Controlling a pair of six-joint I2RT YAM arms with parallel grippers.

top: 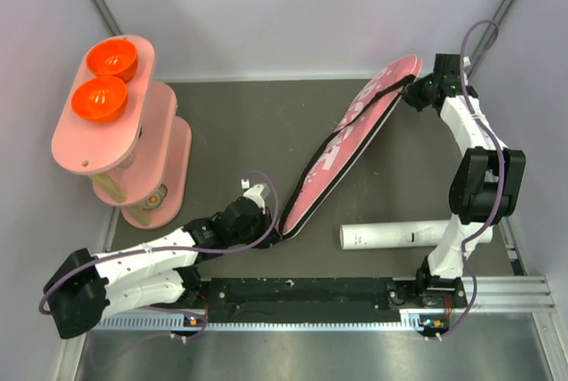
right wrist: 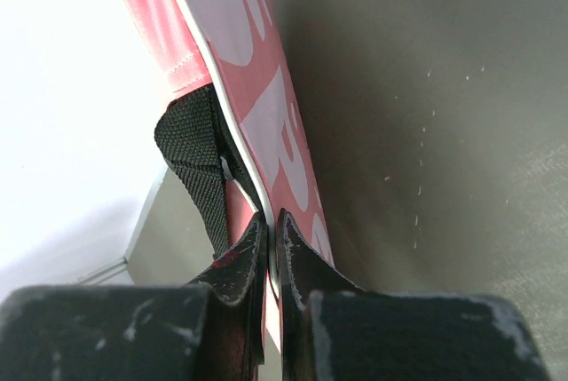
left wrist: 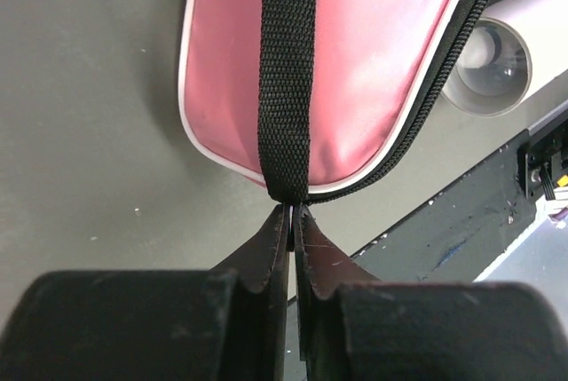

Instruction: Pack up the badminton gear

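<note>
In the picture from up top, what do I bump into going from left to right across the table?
Pink stand → left gripper → pink bag → right arm. The white tube overlaps the bag, so it's left out.

1 pink racket-shaped fabric bag (top: 351,146), 1 long white cardboard tube (top: 390,236), 2 round orange plastic bowls (top: 113,58) (top: 99,98), 1 pink oval tiered stand (top: 80,141), 2 robot arms (top: 151,261) (top: 479,177).
</note>
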